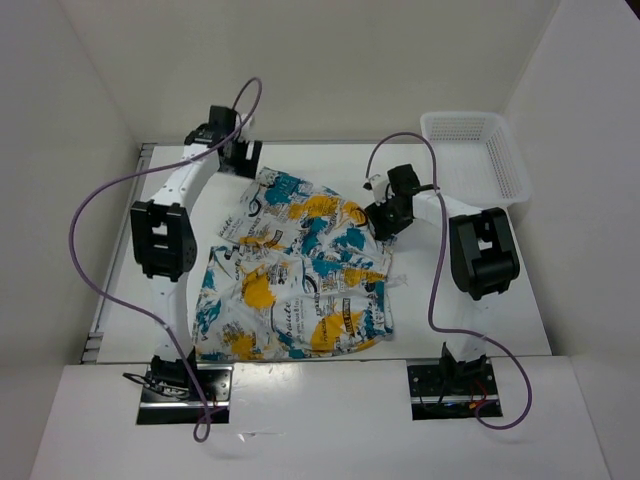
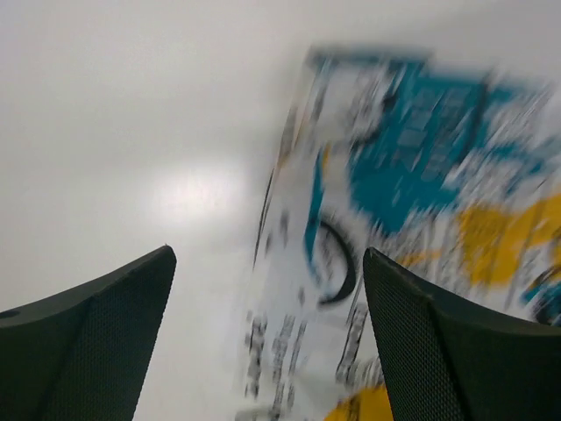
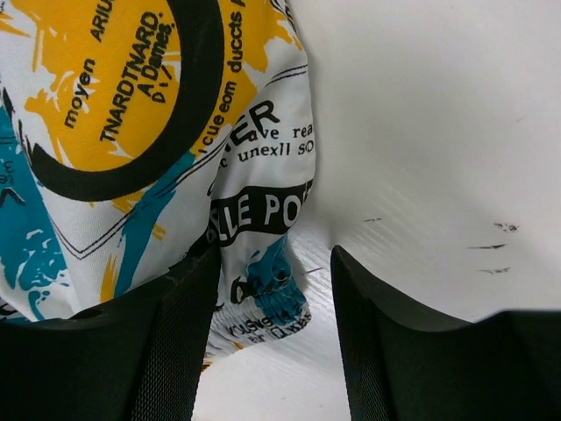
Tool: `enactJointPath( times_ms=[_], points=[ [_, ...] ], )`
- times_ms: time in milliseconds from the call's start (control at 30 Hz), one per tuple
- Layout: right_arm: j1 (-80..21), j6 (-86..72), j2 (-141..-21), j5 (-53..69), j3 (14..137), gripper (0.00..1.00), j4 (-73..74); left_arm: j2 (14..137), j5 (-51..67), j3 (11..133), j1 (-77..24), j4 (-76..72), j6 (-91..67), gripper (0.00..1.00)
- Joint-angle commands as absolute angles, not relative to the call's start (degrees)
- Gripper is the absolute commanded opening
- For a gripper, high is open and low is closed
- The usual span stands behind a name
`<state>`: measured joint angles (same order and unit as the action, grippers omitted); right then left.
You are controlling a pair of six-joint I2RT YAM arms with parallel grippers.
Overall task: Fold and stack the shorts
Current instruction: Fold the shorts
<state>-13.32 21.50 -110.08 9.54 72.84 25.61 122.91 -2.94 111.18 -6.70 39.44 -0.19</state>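
The shorts (image 1: 295, 268) lie spread out in the middle of the table (image 1: 460, 310), not folded at all. They're pretty rumpled, with the far end angled toward the back and the wider end close to the arm bases. Busy print: teal, yellow-orange blobs, black lettering.

The right gripper (image 3: 273, 259) sits right at the right-hand edge of the fabric, about halfway up it. From the right wrist camera its jaws are apart, and a gathered hem corner (image 3: 267, 298) pokes in between them. The left finger (image 3: 175, 342) overlaps the cloth, while there's a visible strip of bare table between the hem and the right finger (image 3: 386, 342). So it isn't pinching anything. Whether that left pad actually presses on the fabric is hard to say from this angle. A big yellow patch with a black ring (image 3: 114, 88) fills the upper left of that view.

The left gripper (image 2: 267, 259) is at the far left corner of the table, just beside the far end of the shorts. Its jaws are wide apart with nothing held. The wrist view is heavily motion-blurred, with a smear of teal and yellow print off to the right and plain table on the left.

A white mesh basket (image 1: 470, 140) sits at the far right corner, well apart from the shorts. Purple cables (image 1: 85, 240) loop off both arms.
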Motion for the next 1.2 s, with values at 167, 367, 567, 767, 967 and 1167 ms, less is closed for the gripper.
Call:
enactJointPath(
  times_ms=[167, 367, 567, 767, 967, 1167],
  points=[
    [-13.80, 25.84, -111.53, 7.99, 75.05, 0.59, 23.55, 147.10, 3.50, 145.50, -10.11, 46.47, 0.00, 0.94],
    [-13.80, 25.84, -112.06, 8.00, 75.67, 0.59, 24.78, 159.96, 1.85, 163.91, -10.11, 48.52, 0.00, 0.97],
    [-13.80, 26.37, -111.53, 7.47, 73.48, 0.58, 24.79, 162.42, 1.76, 163.92, -10.72, 48.52, 0.00, 0.87],
    [-13.80, 26.89, -112.06, 6.94, 72.42, 0.39, 24.79, 163.65, 5.01, 164.00, -11.78, 49.04, 0.00, 0.27],
    [-14.33, 27.42, -113.29, 5.02, 75.23, 0.00, 23.55, 162.43, 5.54, 168.82, -12.39, 49.57, 0.00, 0.00],
    [-14.33, 28.03, -111.45, -4.89, 85.07, 0.00, 18.64, 156.63, 1.66, 179.72, -8.80, 45.62, 0.00, 0.00]
  ],
)
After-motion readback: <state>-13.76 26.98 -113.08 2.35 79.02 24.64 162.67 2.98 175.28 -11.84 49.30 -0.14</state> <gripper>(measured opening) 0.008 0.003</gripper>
